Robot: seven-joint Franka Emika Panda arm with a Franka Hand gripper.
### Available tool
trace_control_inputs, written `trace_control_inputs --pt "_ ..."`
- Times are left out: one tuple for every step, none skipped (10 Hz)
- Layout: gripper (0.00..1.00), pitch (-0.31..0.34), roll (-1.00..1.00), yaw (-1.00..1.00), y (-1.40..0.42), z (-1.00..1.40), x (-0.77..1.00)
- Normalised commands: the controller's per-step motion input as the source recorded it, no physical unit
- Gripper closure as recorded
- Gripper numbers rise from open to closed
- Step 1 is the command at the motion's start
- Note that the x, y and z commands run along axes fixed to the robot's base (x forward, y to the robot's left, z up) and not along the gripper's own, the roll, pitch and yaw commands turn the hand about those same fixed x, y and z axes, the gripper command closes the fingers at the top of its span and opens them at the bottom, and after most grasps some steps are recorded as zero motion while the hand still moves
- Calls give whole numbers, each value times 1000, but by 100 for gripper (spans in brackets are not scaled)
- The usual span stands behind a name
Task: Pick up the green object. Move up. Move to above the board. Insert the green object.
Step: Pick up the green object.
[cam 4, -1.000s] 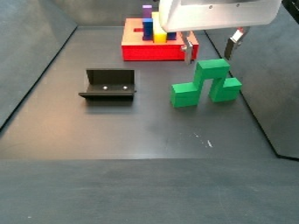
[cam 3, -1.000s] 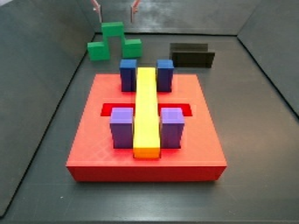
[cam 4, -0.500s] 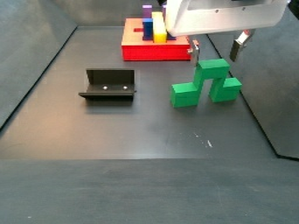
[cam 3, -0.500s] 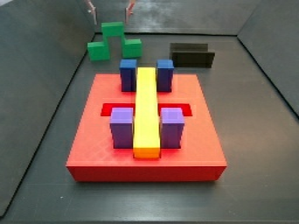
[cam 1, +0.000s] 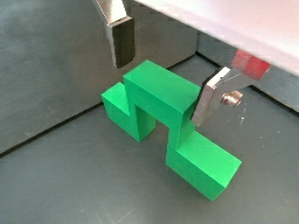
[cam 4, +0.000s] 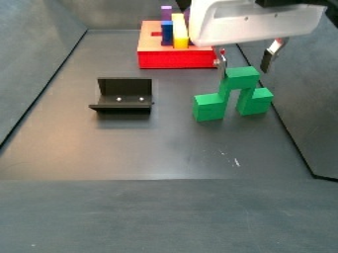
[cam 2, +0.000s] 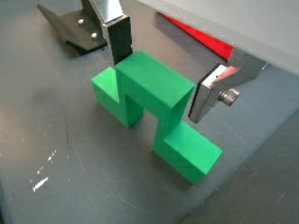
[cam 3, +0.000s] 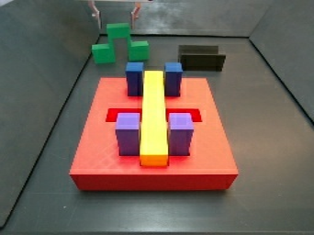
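Note:
The green object (cam 3: 119,43) stands on the dark floor beyond the board's far end; it also shows in a side view (cam 4: 235,94) and in both wrist views (cam 1: 163,105) (cam 2: 152,96). My gripper (cam 1: 166,68) (cam 2: 163,66) is open just above it. One finger (cam 1: 121,39) and the other finger (cam 1: 211,92) stand on either side of the tall centre block, with a gap on each side. In both side views the gripper (cam 3: 116,11) (cam 4: 247,54) hangs over the piece. The red board (cam 3: 98,147) (cam 4: 179,56) carries a yellow bar (cam 3: 153,110), two blue blocks and two purple blocks.
The dark fixture (cam 3: 203,58) (cam 4: 122,97) stands on the floor beside the green object, and shows in a wrist view (cam 2: 73,28). Grey walls enclose the floor on all sides.
The gripper has shifted sideways a little to sit over the green object's centre block and has come slightly lower. The green object and the board have not moved.

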Motion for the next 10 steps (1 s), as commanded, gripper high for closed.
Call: trace_control_inputs --pt "0 0 106 154 100 -203 0" --pt "0 0 79 126 14 -169 0" --pt "0 0 66 80 0 -163 0" --pt "0 0 47 29 0 -123 0" --pt "0 0 41 14 0 -103 0" --pt "0 0 39 9 0 -106 0" --pt "0 0 14 0 0 -86 0" --pt "0 0 0 0 0 -77 -34" --pt "0 0 0 0 0 -94 0" --pt "0 0 7 0 0 -91 0"
